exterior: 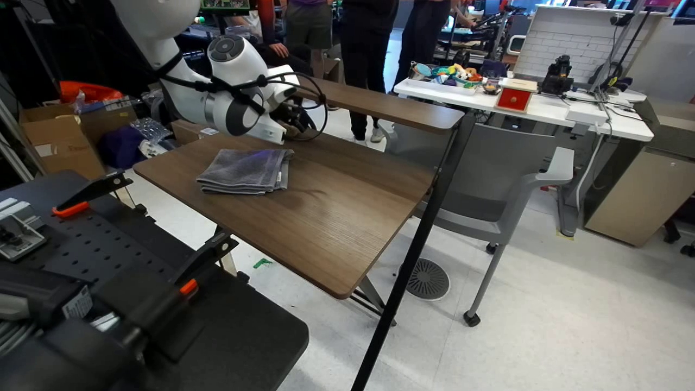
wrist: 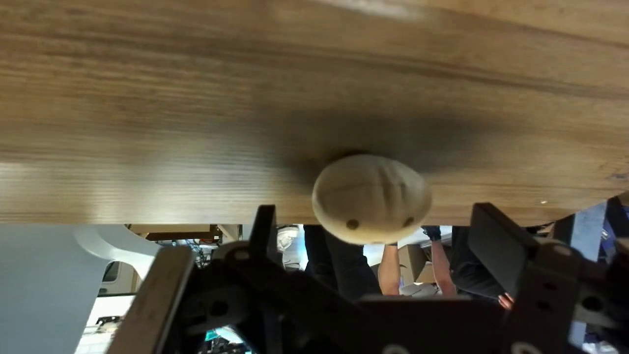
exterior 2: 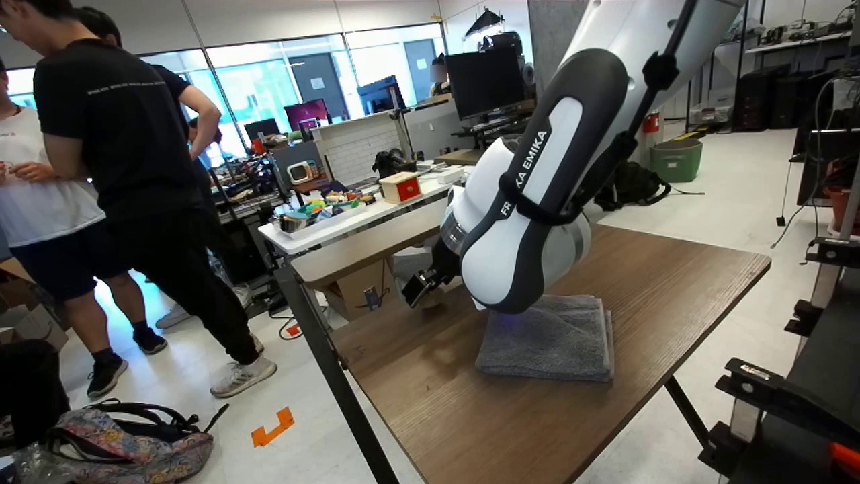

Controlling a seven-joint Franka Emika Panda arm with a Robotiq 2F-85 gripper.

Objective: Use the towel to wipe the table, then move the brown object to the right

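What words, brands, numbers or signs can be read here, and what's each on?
"FR" and "KA EMIKA", with a black strap between: on the robot arm.
Too blurred: lettering on the black shirt.
Too small: papers on the far doors.
Too small: white label on the black device.
Too small: lettering on a black clamp.
Nothing else is legible.

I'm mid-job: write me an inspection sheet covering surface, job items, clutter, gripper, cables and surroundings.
Surface: table, brown wood-grain; a small pale speck in the wrist view, nature unclear.
Towel: folded in layers, lying on the table.
Brown object: between the jaws in the wrist view, a gap on either side.
Gripper: jaws open, holding nothing.
Clutter: small colourful items and a red-fronted box on the white desk.
Cables: black cable strapped to the arm, looping out from it.
Surroundings: people nearby; grey chair beside the table; patterned backpack on the floor.
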